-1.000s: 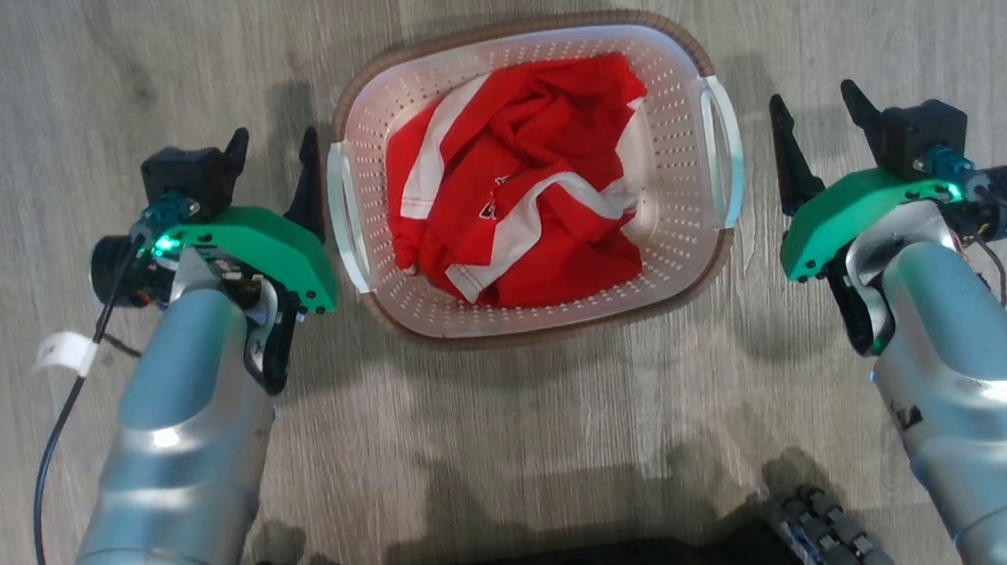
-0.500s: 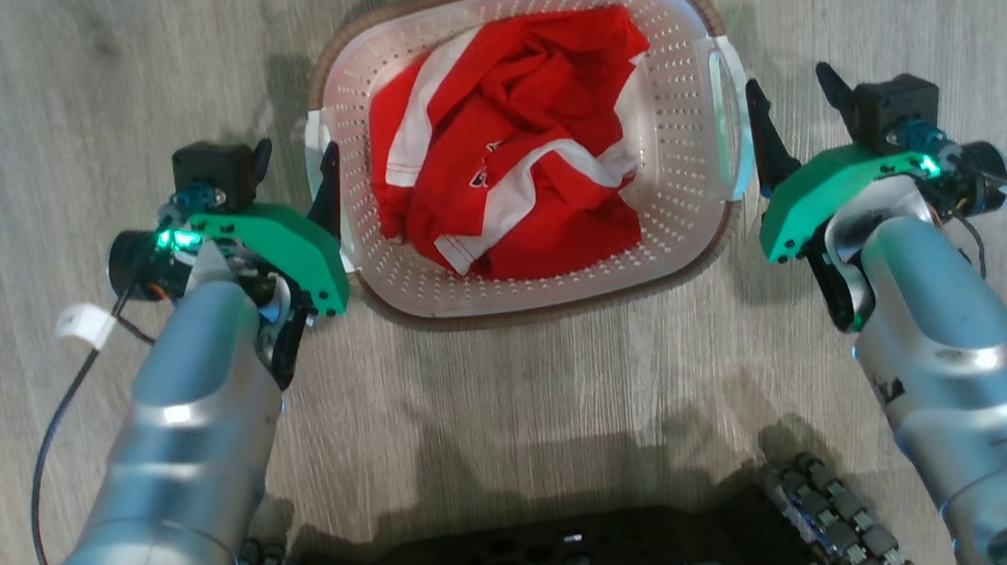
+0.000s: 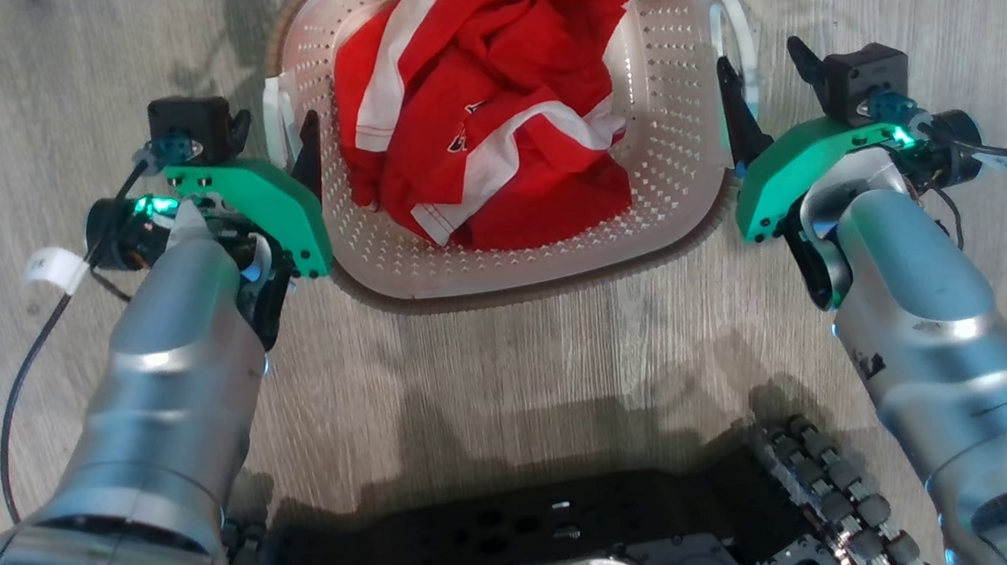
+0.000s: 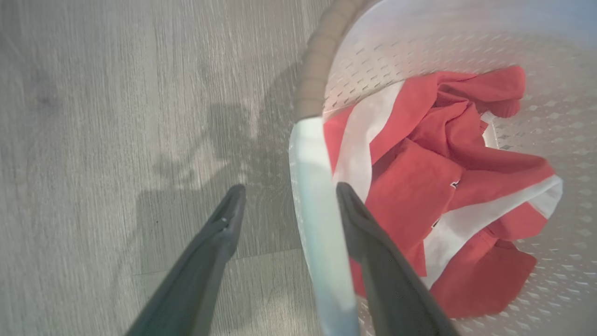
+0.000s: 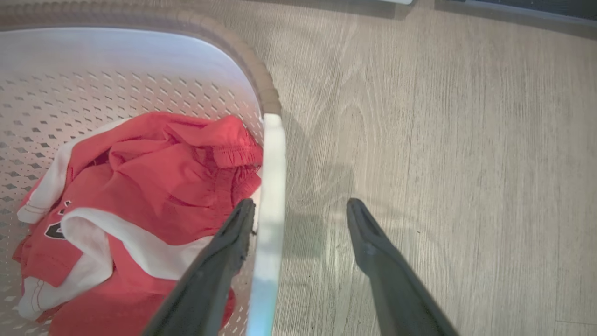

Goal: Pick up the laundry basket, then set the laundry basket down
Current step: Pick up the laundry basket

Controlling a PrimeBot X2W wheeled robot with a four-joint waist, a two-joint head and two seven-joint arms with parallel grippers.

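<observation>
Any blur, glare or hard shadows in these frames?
Head view: sharp; glare on the left forearm and right forearm; robot's shadow dark on the floor at bottom. Left wrist view: laundry basket wall smeared, left handle soft, dark shadow on the wood. Right wrist view: right handle soft, floor grain crisp.

— Any legible text or labels?
— None. The dark print on the red garment (image 3: 491, 97) is folded and unreadable. The white tag (image 3: 50, 265) on the cable (image 3: 32, 377) bears a mark, too small to read.
</observation>
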